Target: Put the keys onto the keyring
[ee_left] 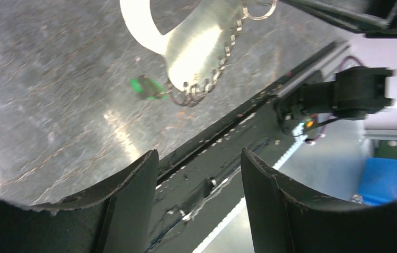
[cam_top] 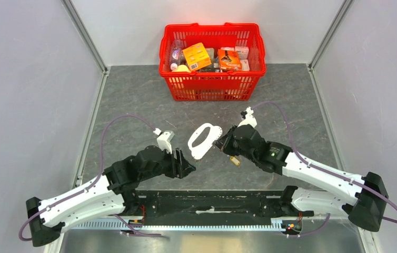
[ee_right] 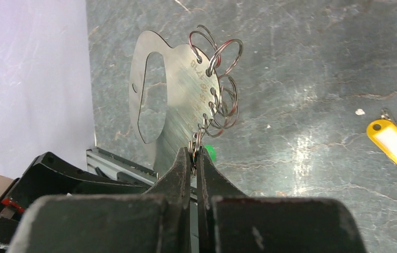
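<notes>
The keyring is a flat pale metal plate with a handle cut-out (cam_top: 203,140) and several wire rings (ee_right: 222,100) along one edge. My right gripper (ee_right: 196,151) is shut on the lowest ring and holds the plate tilted over the table. The green-tagged key (ee_left: 145,88) hangs blurred by the plate's bottom ring; I cannot tell if it is linked. A green bit also shows past the right fingertips (ee_right: 210,153). The yellow-tagged key (ee_right: 394,143) lies loose on the table (cam_top: 234,159), under the right wrist. My left gripper (ee_left: 199,158) is open and empty, just near-left of the plate (ee_left: 196,42).
A red basket (cam_top: 212,58) full of packages stands at the far middle of the grey table. A black rail (cam_top: 212,203) runs along the near edge between the arm bases. A blue bin (ee_left: 391,179) sits off the table.
</notes>
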Robot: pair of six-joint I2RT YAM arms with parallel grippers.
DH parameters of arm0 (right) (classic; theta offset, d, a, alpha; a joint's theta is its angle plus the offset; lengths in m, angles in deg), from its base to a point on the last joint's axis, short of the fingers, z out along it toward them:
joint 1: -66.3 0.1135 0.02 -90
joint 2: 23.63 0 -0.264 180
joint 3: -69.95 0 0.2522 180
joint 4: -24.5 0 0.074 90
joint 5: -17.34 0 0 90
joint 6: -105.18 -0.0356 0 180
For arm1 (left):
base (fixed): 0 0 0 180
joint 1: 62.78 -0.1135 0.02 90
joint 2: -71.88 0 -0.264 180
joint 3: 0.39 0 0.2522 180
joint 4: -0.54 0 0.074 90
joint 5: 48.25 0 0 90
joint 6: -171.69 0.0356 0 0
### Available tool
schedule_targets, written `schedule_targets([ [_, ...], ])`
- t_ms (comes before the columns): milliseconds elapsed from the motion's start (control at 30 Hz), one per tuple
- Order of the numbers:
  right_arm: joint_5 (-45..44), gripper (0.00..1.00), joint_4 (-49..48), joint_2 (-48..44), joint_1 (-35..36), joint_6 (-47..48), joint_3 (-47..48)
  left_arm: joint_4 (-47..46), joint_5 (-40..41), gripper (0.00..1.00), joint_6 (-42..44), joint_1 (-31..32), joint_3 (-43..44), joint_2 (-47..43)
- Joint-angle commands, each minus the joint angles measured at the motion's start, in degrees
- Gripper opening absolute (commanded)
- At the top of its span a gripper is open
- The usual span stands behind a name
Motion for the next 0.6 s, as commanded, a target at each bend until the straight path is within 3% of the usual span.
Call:
schedule_targets([
  [0,1.3,0.00,3.5,-1.4,0.2,2.7,6.0,-8.3,-3.9,0.65,1.9,0.3,-0.4,-4.1],
  [567,-6.4,0.00,8.4,2.0,0.2,2.5,16.0,-12.4,-2.4,0.60,1.3,0.3,-0.3,-5.4],
])
